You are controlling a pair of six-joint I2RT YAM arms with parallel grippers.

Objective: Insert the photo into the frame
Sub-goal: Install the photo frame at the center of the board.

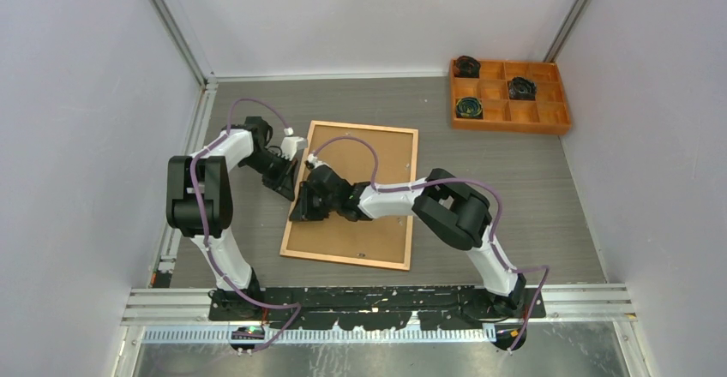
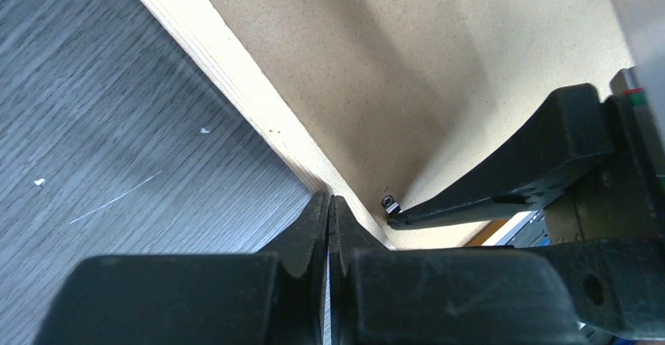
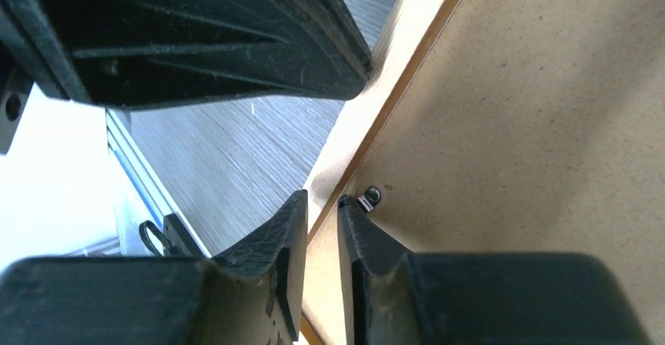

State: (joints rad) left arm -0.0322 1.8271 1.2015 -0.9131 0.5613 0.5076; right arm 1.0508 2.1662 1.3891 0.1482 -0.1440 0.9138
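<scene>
Two arms meet at one spot on the grey table [image 1: 514, 188], over the left long side of the frame [image 1: 364, 128]. It lies flat and back-up, its long axis running away from the arm bases and leaning a little to the right. The brown backing board [image 1: 377, 240] fills it, and the photo shows in no view; it may sit under the board, but that cannot be told. An orange compartment tray [image 1: 511, 94] stands well apart in the far right corner.

The left gripper [image 2: 329, 200] has its fingers pressed together on nothing, tips down at the outer edge of that left rail. The right gripper [image 3: 321, 204] reaches across the board from the other side. Its fingers stand a narrow gap apart, holding nothing, tips at the seam between rail and board.

Smallest is the metal retaining clip [image 3: 370, 197], on the board just inside the rail. It lies right beside the right fingertips and a little inward of the left ones, so the right gripper is probably better placed to work it.
</scene>
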